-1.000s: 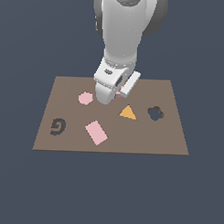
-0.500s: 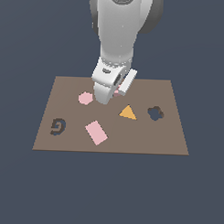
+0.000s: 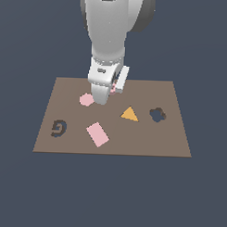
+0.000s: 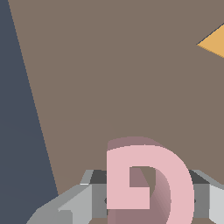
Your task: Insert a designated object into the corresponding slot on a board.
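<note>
From where I sat, the job looked roughly half done: the pickup was finished and the carry and the insertion were left. Taking the board as my landmark and reading across the exterior view from its left edge, the first thing I met was the slot, a dark G-shaped cutout near the board's front left corner, and it was empty. Next came the pink rectangle, lying flat just to the slot's right, and behind it the pink hexagon, toward the board's middle left. Close beside the hexagon hung the gripper, over the board's rear middle, and a sliver of pink showed at its fingers. My wrist view settled what that was: the pink G piece sat clamped between the 2 grey fingers, its face turned to the camera, with bare board behind it, so I judged it lifted off the surface. Further right lay the orange triangle and then the dark flower-shaped cutout, neither part of my job. What remained, as I judged it, was to bring the piece across to the board's front left, past the hexagon, match its turn to the cutout, lower it in and let go.
</note>
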Controlling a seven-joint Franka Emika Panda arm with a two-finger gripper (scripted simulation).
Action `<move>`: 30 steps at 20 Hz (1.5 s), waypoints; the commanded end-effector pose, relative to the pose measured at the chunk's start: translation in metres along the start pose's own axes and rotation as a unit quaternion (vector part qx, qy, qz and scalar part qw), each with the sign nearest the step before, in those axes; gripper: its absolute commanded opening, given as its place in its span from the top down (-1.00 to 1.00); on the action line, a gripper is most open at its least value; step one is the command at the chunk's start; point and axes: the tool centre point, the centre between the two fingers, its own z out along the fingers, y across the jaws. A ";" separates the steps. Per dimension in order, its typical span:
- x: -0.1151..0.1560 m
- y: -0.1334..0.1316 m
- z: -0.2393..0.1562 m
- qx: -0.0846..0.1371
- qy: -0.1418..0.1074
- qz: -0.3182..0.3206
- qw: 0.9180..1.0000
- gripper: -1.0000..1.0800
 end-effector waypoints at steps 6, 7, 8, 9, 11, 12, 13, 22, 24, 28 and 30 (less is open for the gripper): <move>-0.031 0.006 -0.001 0.000 0.000 -0.108 0.994 1.00; -0.035 0.007 -0.001 0.000 0.000 -0.124 0.992 1.00; -0.039 0.009 -0.001 0.000 0.000 -0.140 0.990 1.00; -0.044 0.011 -0.001 0.000 0.000 -0.155 0.988 1.00; -0.052 0.014 -0.002 0.000 0.000 -0.186 0.982 1.00; -0.056 0.016 -0.002 -0.001 0.000 -0.202 0.979 1.00; -0.060 0.019 -0.002 -0.001 0.000 -0.217 0.976 1.00; -0.093 0.045 -0.003 -0.001 0.000 -0.356 0.935 1.00; -0.099 0.052 -0.003 -0.001 0.000 -0.386 0.922 1.00; -0.111 0.068 -0.004 -0.001 0.000 -0.447 0.895 1.00; -0.116 0.077 -0.004 -0.001 0.000 -0.477 0.879 1.00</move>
